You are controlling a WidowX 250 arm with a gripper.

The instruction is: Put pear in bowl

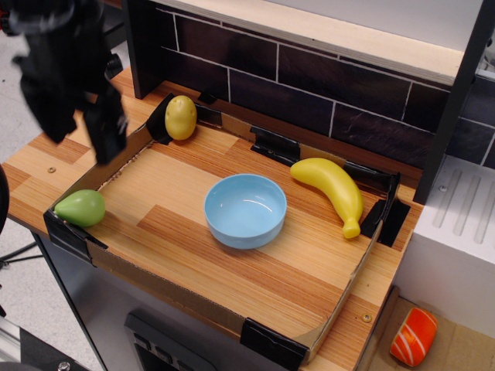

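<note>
The green pear (80,207) lies in the front left corner of the worktop (302,267), against the low cardboard wall, and nothing touches it. The blue bowl (245,209) stands empty in the middle of the worktop, well apart from the pear. The black claw (77,133) hangs above the left edge, higher than the pear, with its two fingers (107,133) apart and holding nothing.

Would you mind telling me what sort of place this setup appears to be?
Most likely a toy kitchen counter set up in a robotics lab: a wood-look counter backed by dark tile, plastic fruit such as the pear and banana around a blue bowl, and a black gripper overhead.
</note>
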